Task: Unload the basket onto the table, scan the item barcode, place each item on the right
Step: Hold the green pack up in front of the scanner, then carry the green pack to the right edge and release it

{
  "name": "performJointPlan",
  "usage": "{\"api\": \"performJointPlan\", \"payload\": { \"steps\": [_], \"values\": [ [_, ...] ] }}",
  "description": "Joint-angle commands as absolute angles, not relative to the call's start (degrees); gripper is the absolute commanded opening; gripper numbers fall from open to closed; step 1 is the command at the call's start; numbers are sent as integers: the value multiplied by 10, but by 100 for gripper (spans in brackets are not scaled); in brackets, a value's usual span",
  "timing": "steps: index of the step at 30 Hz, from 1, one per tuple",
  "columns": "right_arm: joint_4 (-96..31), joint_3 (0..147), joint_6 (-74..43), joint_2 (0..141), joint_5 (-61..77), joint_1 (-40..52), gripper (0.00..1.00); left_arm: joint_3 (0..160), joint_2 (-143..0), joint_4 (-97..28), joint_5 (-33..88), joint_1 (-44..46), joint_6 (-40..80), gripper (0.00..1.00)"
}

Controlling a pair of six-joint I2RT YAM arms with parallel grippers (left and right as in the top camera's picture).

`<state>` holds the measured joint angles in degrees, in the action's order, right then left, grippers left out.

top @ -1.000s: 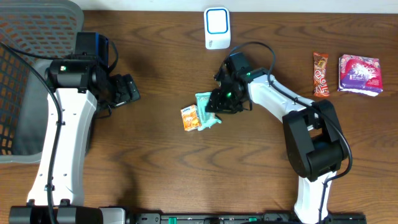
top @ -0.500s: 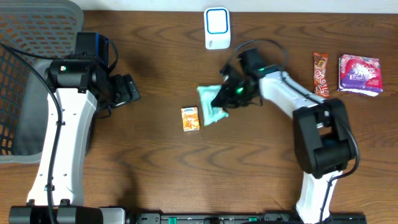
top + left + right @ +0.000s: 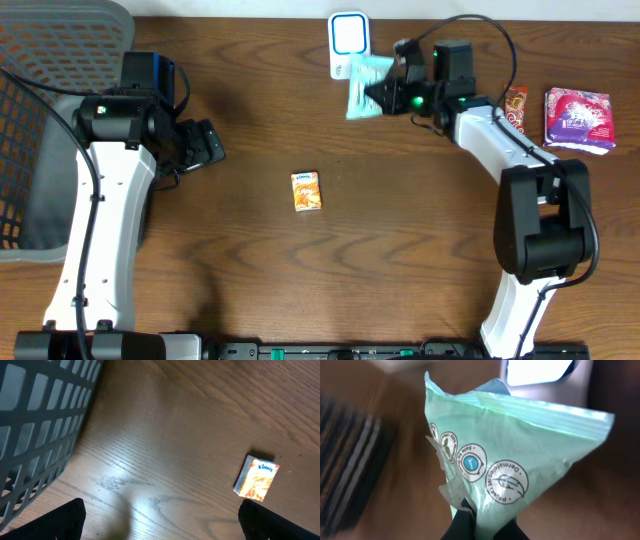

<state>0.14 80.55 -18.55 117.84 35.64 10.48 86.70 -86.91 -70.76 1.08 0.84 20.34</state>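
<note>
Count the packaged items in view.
4: green pouch in the right claw by the scanner, tissue pack mid-table, candy bar and purple packet far right. The basket may hide more.

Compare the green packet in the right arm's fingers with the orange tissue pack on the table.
The green packet is pale mint with round badges; the tissue pack is orange. The green packet is pinched in the right gripper beside the white scanner; the tissue pack lies flat on the table, untouched. The green packet looks bigger and crinkled; the tissue pack is a small neat block. Both are packaged store items.
</note>
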Motion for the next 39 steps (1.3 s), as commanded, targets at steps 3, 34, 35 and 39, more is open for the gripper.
{"api": "performJointPlan", "payload": {
  "steps": [3, 34, 35, 39],
  "values": [
    [134, 817, -390, 1165, 172, 132, 1, 863, -871, -711, 2, 6, 201, 98],
    [256, 983, -655, 1291, 363, 41, 1, 863, -871, -711, 2, 6, 201, 98],
    [237, 983, -651, 1284, 372, 27, 1, 863, -871, -711, 2, 6, 201, 98],
    [96, 983, -608, 1264, 403, -36, 1, 863, -871, -711, 2, 6, 201, 98]
  ]
}}
